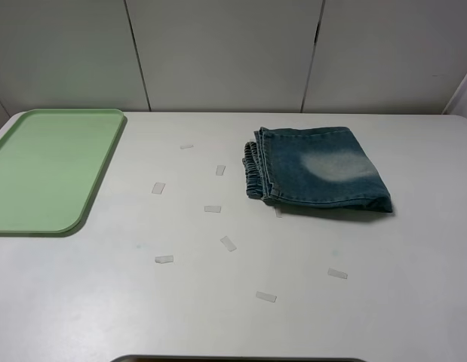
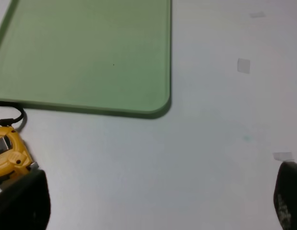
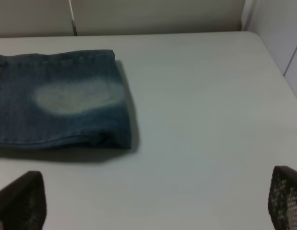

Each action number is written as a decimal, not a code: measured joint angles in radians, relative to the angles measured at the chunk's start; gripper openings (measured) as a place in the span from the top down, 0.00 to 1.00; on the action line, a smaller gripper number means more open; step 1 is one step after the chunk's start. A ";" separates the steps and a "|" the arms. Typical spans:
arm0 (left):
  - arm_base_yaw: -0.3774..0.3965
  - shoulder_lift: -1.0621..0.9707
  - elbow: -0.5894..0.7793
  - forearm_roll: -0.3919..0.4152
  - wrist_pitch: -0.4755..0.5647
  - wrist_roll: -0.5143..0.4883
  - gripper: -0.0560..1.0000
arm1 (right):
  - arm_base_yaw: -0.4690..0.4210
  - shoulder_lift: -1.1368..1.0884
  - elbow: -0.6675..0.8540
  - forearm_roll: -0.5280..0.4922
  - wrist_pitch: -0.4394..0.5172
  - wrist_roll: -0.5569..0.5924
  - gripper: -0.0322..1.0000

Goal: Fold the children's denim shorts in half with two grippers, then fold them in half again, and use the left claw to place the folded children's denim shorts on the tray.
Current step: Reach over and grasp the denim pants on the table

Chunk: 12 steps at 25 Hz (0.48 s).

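- The shorts (image 1: 320, 170) lie flat on the right half of the worktop (image 1: 218, 324), folded into a neat stack of layers. They are not on the tray.
- Their gathered waistband (image 1: 253, 170) faces the middle of the worktop, and a faded pale patch (image 1: 335, 164) shows on the top layer.
- The tray (image 1: 44, 170) sits at the far left of the worktop, well apart from the shorts.
- Small pale tape bits (image 1: 158, 188) are scattered on the worktop between tray and shorts, and some lie nearer the front edge.
- A pale panelled wall (image 1: 218, 53) stands behind the worktop.
- The left pincer (image 2: 155, 203) is spread wide. Its two black fingers (image 2: 23, 203) stand at opposite edges of the left wrist view with only bare worktop between them, and it grips nothing.
- It hangs above the worktop just off a rounded corner of the tray (image 2: 90, 57).
- A yellow tape measure (image 2: 9, 153) lies on the worktop close by one left finger and near the tray's rim, with a black cord (image 2: 17, 117) looped at it. Whether it touches the finger I cannot tell.
- The right pincer (image 3: 153, 201) is also spread wide, its fingers (image 3: 285, 196) far apart, and it has hold of nothing.
- The shorts (image 3: 62, 110) lie on the worktop in front of it, apart from both fingers, with the pale patch facing up.
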 joint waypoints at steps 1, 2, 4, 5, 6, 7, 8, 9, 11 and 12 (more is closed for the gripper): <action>0.000 0.000 0.000 0.000 0.000 0.000 0.08 | 0.007 0.000 0.000 0.000 0.000 -0.001 0.29; 0.000 0.000 0.000 0.000 0.000 0.000 0.08 | 0.011 0.000 0.001 0.000 0.000 -0.001 0.29; 0.000 0.000 0.000 0.000 0.000 0.000 0.08 | 0.011 0.000 0.001 0.001 -0.001 -0.002 0.29; 0.000 0.000 0.000 0.000 0.000 0.000 0.08 | 0.011 0.000 0.001 0.001 -0.001 -0.002 0.29; 0.000 0.000 0.000 0.000 0.000 0.000 0.08 | 0.011 0.000 0.001 0.001 -0.002 -0.003 0.29; 0.000 0.000 0.000 0.000 0.000 0.000 0.08 | 0.011 0.000 0.001 0.001 -0.002 -0.003 0.29; 0.000 0.000 0.000 0.000 0.000 0.000 0.08 | 0.011 0.000 0.001 0.001 -0.002 -0.003 0.29; 0.000 0.000 0.000 0.000 0.000 0.000 0.08 | 0.011 0.000 0.001 0.001 -0.003 -0.003 0.29; 0.000 0.000 0.000 0.000 0.000 0.000 0.08 | 0.011 0.000 0.001 0.001 -0.003 -0.003 0.29; 0.000 0.000 0.000 0.000 0.000 0.000 0.08 | 0.011 0.000 0.001 0.001 -0.003 -0.003 0.29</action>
